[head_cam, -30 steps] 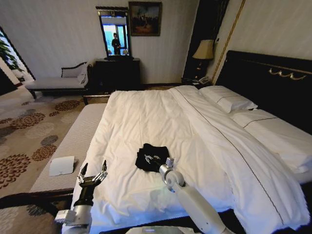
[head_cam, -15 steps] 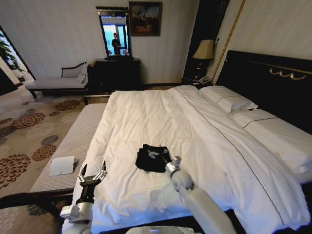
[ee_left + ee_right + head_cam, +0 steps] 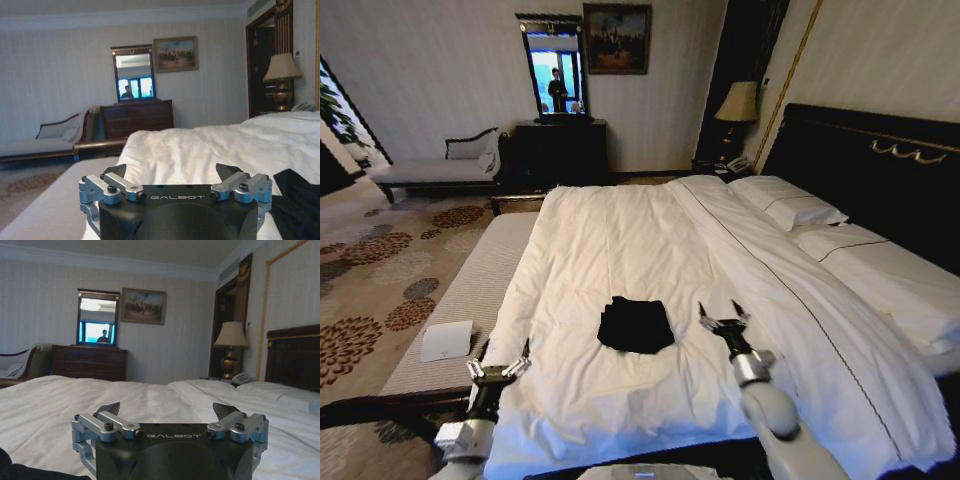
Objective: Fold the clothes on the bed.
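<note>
Fingers spread on both right gripper [image 3: 724,314] and left gripper [image 3: 498,355]; seemingly folded clothes [image 3: 636,325] lie on bed [image 3: 620,240].

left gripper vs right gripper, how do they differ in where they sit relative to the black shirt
The left gripper sits low at the bed's near left edge, well clear of the black T-shirt. The right gripper is farther onto the duvet, level with the shirt and close beside its right side. Both are open, empty and not touching the shirt.
</note>
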### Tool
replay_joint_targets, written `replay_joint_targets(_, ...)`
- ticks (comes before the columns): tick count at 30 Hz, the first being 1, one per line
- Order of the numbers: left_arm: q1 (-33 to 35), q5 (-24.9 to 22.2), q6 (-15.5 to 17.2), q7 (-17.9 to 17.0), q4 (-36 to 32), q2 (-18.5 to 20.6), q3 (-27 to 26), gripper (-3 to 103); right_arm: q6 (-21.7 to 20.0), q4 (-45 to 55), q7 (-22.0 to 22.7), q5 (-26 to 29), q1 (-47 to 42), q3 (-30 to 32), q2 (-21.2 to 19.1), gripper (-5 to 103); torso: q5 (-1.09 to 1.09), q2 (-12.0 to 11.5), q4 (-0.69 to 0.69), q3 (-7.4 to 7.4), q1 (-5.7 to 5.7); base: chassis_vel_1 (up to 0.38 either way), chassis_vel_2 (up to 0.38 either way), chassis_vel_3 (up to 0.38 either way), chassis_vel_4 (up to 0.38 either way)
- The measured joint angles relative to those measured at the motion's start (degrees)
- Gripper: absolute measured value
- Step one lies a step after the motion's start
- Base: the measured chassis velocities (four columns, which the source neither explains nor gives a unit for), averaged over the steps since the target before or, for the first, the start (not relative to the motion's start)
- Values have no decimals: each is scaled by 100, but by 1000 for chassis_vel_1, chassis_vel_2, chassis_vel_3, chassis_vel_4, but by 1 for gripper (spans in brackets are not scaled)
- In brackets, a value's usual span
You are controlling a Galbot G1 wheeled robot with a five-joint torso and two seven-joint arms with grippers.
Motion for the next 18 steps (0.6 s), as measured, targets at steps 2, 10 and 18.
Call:
replay_joint_targets(2,60,-99,-101,56,-1,18,-84,100,120,129,-30,-58,-293,108,124,100,-1,1,-1,0,0,0,0,0,0)
replay_joint_targets(10,323,-295,-405,234,39,31,-235,100,379,341,-118,-234,-769,234,409,100,0,0,1,0,0,0,0,0,0)
replay_joint_targets(18,331,-326,-428,233,89,27,-230,100,469,286,-158,-258,-771,251,428,100,1,-1,1,1,0,0,0,0,0)
